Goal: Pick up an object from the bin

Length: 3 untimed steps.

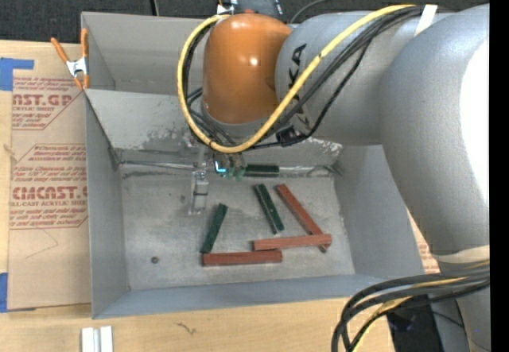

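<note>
Gripper (199,201) hangs low over the floor of the grey metal bin (143,247), left of centre and nearer the far wall, under the arm's orange wrist cover (242,64). Jaw state: cannot tell, the cover and cables mask most of it. Nothing visibly held.

Nearest thing is a dark green flat stick (213,227), diagonal on the mid-floor. Its upper end is just beside the gripper tip. Its lower end touches, or nearly touches, a long red-brown flat stick (241,257) running along the near wall. My guess is the green one is the pick candidate: its long sides are clear of neighbours, so there's room to straddle its narrow width. The gripper is beside it, not over it, so a shift toward the near wall looks necessary.

Rest:
- A second dark green stick (268,207) lies diagonal toward the right wall.
- A slanted red-brown stick (301,211) lies just beside it, meeting another long red-brown stick (290,243), their ends overlapping.
- A third dark green stick (262,172) lies at the far wall's foot, partly under the arm.

All lie flat, so the grasp has to reach right down to the floor. Slip-off is the likely risk.
</note>
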Tool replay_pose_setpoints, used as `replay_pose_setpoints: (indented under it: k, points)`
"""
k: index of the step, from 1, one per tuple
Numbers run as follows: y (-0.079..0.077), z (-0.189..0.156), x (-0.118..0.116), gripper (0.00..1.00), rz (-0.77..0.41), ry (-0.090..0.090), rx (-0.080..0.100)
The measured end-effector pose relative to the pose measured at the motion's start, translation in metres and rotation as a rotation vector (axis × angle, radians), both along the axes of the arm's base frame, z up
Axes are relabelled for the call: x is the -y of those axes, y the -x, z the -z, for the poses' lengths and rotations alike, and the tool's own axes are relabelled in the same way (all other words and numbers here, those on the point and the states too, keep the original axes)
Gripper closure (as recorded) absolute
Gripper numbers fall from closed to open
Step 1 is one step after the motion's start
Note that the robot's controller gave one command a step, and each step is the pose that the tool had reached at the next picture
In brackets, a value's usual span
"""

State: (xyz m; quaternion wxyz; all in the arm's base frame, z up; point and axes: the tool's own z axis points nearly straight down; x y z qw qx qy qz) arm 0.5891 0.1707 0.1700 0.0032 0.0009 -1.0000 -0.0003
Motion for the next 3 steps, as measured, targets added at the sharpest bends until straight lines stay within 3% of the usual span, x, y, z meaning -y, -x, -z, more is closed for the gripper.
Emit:
replay_pose_setpoints:
  k: [1, 2, 3]
  points:
    - [0.02, 0.1, 0.057, 0.0, -0.552, -0.002, 0.001]
    - [0.018, 0.098, 0.055, 1.0, -0.553, -0.004, 0.008]
    - [0.018, -0.061, 0.089, 1.0, -0.631, 0.0, 0.017]
